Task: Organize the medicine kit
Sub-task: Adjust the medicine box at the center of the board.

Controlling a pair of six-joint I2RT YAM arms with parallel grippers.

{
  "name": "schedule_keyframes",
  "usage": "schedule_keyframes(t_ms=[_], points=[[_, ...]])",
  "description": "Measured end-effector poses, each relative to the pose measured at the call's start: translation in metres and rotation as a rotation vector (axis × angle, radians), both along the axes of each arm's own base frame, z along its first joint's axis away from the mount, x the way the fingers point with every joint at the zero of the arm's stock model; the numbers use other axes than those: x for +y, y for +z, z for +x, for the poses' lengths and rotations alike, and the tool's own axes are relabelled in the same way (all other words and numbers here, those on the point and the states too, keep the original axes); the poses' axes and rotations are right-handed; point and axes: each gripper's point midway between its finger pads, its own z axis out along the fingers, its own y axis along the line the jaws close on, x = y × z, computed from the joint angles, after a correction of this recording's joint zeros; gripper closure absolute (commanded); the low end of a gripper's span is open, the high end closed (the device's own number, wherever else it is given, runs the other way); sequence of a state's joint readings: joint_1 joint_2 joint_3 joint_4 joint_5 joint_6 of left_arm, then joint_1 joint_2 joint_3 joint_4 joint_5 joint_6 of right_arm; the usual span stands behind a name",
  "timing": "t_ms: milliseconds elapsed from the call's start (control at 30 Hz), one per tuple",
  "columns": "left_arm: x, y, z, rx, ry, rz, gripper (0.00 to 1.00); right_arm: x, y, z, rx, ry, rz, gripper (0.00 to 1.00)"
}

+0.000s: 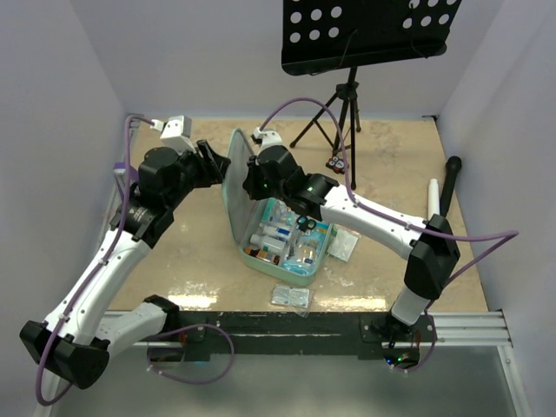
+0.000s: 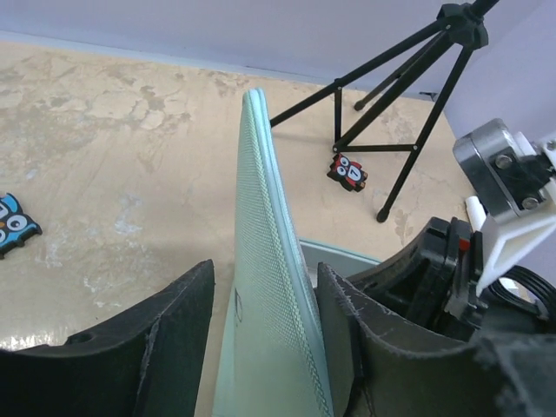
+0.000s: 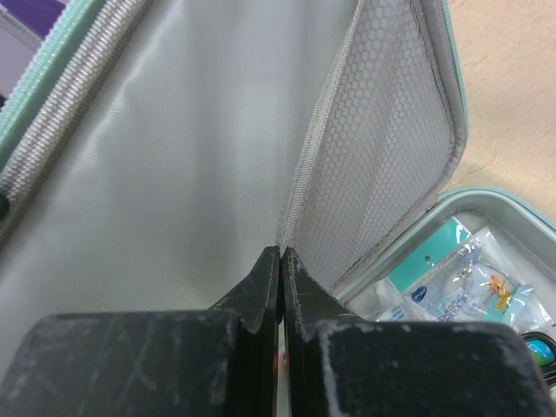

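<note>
The mint-green medicine kit (image 1: 300, 271) lies open mid-table, with small packets and vials in its base. Its lid (image 1: 234, 187) stands upright. In the left wrist view the lid's mesh-textured edge (image 2: 261, 200) runs up between my left fingers (image 2: 165, 347). It touches the right-hand pad and a gap shows at the left-hand one. My left gripper (image 2: 265, 268) is open astride it. My right gripper (image 3: 280, 250) is shut inside the lid (image 3: 174, 174), its tips at the grey band of the mesh pocket (image 3: 382, 148). A sliver of orange and white shows in the slit. Sachets (image 3: 460, 287) lie below.
A black music stand (image 1: 369, 35) on a tripod (image 2: 408, 95) stands at the back. Owl tiles lie on the table (image 2: 350, 172) (image 2: 13, 224). A blister pack (image 1: 291, 296) and a packet (image 1: 343, 245) lie beside the kit. A white tube (image 1: 433, 198) and a black rod (image 1: 450, 182) are at the right wall.
</note>
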State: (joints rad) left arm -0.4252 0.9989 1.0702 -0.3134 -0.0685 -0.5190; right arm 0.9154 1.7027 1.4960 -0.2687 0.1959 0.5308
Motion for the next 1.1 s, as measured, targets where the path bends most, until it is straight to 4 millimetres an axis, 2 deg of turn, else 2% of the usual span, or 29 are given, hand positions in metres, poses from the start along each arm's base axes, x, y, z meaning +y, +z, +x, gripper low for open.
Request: schedule_keyframes(t_ms=[67, 333, 433, 533, 633, 667, 767, 833, 933, 1100], points=[[0.000, 0.002, 0.005, -0.001, -0.009, 0.010, 0.54, -0.001, 0.002, 0.000, -0.003, 0.000, 0.003, 1.00], [-0.013, -0.003, 0.011, 0.011, -0.094, 0.025, 0.58, -0.003, 0.004, -0.001, -0.011, -0.002, 0.005, 1.00], [-0.016, -0.002, 0.012, 0.010, -0.116, 0.027, 0.84, -0.003, 0.004, -0.001, -0.013, -0.001, 0.002, 1.00], [-0.017, -0.001, 0.014, 0.009, -0.127, 0.030, 0.99, -0.003, 0.004, -0.001, -0.012, 0.001, 0.002, 1.00], [-0.017, 0.000, 0.015, 0.003, -0.132, 0.032, 1.00, -0.002, 0.004, -0.002, -0.014, 0.004, 0.004, 1.00], [-0.017, 0.000, 0.015, 0.002, -0.131, 0.032, 1.00, -0.002, 0.005, -0.003, -0.015, 0.004, 0.004, 0.98], [-0.016, 0.000, 0.015, -0.001, -0.130, 0.037, 1.00, -0.004, 0.010, -0.003, -0.023, 0.003, 0.010, 0.72], [-0.014, 0.002, 0.015, -0.008, -0.122, 0.043, 1.00, -0.007, 0.016, -0.004, -0.034, -0.001, 0.011, 0.61], [-0.007, 0.003, 0.013, -0.015, -0.096, 0.057, 1.00, -0.016, 0.027, -0.003, -0.061, -0.020, 0.012, 0.55], [0.012, 0.000, 0.003, -0.012, -0.018, 0.081, 1.00, -0.033, 0.046, -0.005, -0.099, -0.061, 0.018, 0.52]])
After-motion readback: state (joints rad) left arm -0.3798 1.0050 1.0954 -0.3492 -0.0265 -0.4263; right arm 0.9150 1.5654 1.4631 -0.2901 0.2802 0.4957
